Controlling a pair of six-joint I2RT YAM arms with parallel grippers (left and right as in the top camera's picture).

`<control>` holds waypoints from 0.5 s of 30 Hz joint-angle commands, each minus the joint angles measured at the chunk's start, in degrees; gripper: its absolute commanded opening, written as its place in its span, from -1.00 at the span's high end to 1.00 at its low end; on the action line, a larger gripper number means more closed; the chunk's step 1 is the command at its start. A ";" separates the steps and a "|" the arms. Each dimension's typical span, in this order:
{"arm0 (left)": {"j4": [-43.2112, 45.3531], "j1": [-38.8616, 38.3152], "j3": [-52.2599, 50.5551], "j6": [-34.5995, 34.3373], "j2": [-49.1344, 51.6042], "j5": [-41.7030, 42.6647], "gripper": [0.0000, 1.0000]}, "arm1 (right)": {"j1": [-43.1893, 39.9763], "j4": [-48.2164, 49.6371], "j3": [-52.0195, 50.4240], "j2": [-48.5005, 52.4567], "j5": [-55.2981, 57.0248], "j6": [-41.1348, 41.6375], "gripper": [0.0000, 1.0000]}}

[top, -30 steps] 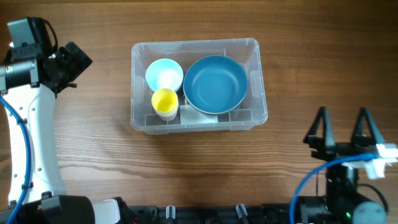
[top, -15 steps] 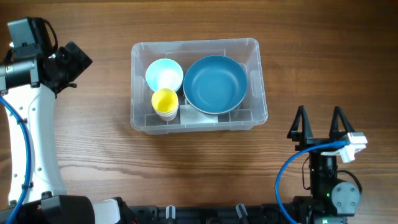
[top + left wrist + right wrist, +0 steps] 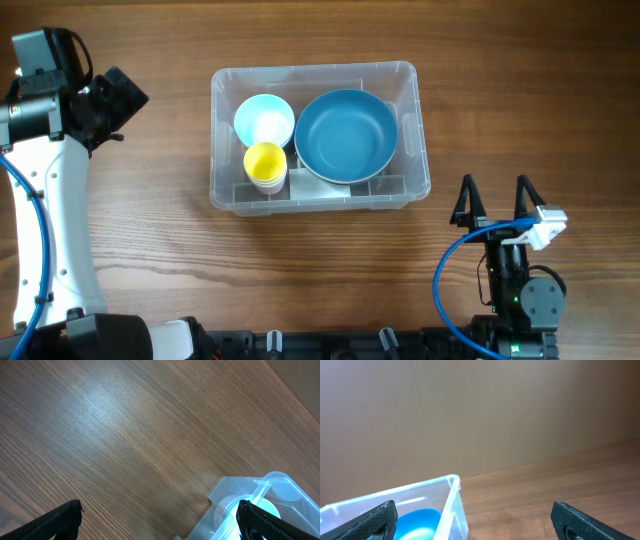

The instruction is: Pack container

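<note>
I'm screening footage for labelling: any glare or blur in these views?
Overhead: sharp, evenly lit, the container crisp-edged. Left wrist: a pale sheen across the table, the container corner washed out bright. Right wrist: slightly soft overall, the container edge hazy.

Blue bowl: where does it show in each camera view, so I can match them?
Overhead: blue bowl fills the right half of the container.
Left wrist: not in view; only a container corner, bottom right.
Right wrist: blue bowl bottom left, inside the container.
Shared landmark: the container.
</note>
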 commanded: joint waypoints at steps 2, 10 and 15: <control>0.15 0.26 0.61 1.11 -0.11 -0.17 -1.00 | 0.35 -1.66 -0.11 -0.96 -3.23 -4.70 -0.99; 0.17 0.26 0.61 1.11 -0.11 -0.17 -0.99 | 0.35 -6.62 -0.11 -0.96 -3.19 -5.46 -0.99; 0.17 0.26 0.61 1.11 -0.11 -0.15 -1.00 | 0.35 -7.39 -0.11 -0.96 -3.43 -9.68 -0.99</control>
